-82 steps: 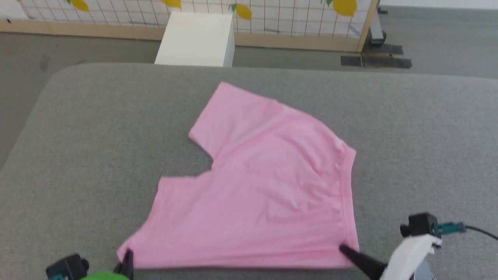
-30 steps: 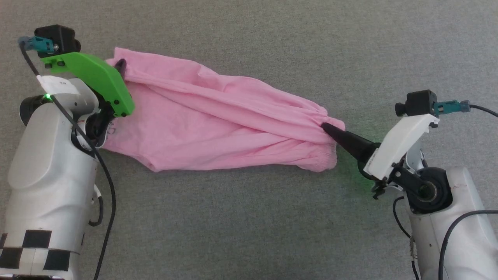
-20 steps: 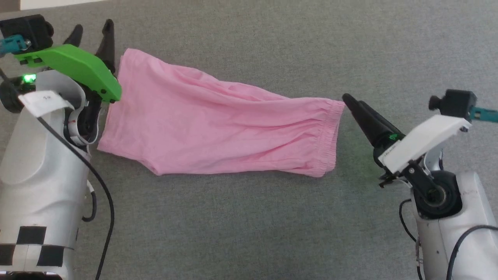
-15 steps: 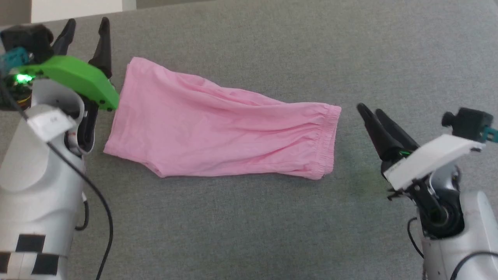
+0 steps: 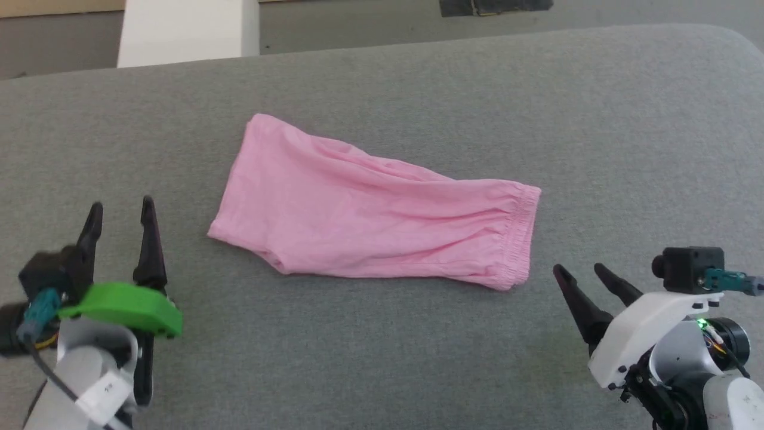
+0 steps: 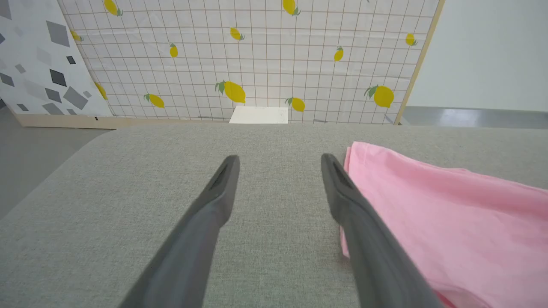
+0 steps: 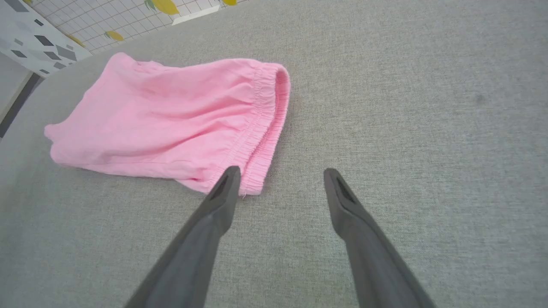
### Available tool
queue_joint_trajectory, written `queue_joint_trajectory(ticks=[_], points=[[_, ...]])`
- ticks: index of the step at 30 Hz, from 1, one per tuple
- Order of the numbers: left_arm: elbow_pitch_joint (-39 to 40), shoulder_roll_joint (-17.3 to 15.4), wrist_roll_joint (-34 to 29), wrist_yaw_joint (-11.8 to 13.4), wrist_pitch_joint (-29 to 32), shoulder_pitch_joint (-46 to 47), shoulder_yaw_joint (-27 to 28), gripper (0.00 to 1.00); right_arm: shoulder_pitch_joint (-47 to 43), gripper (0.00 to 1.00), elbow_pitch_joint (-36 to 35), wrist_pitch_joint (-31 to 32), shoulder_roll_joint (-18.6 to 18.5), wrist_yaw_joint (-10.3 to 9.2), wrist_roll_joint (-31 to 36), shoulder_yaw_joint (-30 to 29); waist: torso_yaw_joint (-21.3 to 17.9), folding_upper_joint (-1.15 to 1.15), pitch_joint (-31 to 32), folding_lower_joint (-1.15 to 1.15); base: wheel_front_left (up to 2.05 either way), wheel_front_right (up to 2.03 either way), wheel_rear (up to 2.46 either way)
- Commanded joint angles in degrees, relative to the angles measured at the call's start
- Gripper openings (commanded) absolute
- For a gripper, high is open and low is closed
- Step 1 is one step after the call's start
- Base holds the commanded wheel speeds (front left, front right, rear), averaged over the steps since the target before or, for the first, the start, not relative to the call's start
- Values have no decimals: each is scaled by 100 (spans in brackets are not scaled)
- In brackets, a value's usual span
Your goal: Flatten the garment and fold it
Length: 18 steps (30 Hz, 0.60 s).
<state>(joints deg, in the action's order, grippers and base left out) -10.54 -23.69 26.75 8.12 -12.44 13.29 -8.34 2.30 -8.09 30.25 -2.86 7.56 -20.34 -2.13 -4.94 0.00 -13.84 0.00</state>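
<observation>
Both grippers have let go since a second ago, when each was pinching one end of the garment (image 5: pixel 370 224) and it was bunched up between them. Now it lies loose on the gray padded table (image 5: pixel 382 358), doubled over into one long strip. Quick count: one garment, two grippers, four fingers, one white box (image 5: pixel 182 30) past the far table edge, and one lemon-print screen (image 6: pixel 257 55).

Going left to right, the left gripper (image 5: pixel 121 204) has its two fingers (image 6: pixel 214 205) spread apart with only bare table between them. The garment's leg-hem end lies to the right of those fingers and a bit beyond the tips, close but apart in the head view. In the left wrist view the pink edge runs right alongside the finger on that view's right, and I can't tell if it touches.

From there the fabric stretches over to its gathered waistband, which ends just left of the right gripper (image 5: pixel 578 269). Those fingers (image 7: pixel 214 214) are spread wide too and hold nothing. In the right wrist view the waistband's near corner sits right by the tip of the left-side finger, with the rest out ahead and to the left.
</observation>
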Motion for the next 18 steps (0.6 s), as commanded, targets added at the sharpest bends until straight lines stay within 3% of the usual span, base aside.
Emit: queue_joint_trajectory(ticks=[1, 7, 18], points=[[178, 2, 49, 97, 28, -210, 52, 100, 100, 100, 44, 90, -2, -8, -1, 22, 174, 0, 80, 0, 0, 0, 0], [740, 130, 192, 315, 183, -749, 82, 100, 695, 100, 799, 354, -2, -8, 34, 188, 458, 0, 35, 0, 0, 0, 0], [875, 251, 232, 298, 245, -793, -117, 100, 1303, 100, 2337, 631, -2, -8, 640, 83, 833, 0, -92, 0, 0, 0, 0]])
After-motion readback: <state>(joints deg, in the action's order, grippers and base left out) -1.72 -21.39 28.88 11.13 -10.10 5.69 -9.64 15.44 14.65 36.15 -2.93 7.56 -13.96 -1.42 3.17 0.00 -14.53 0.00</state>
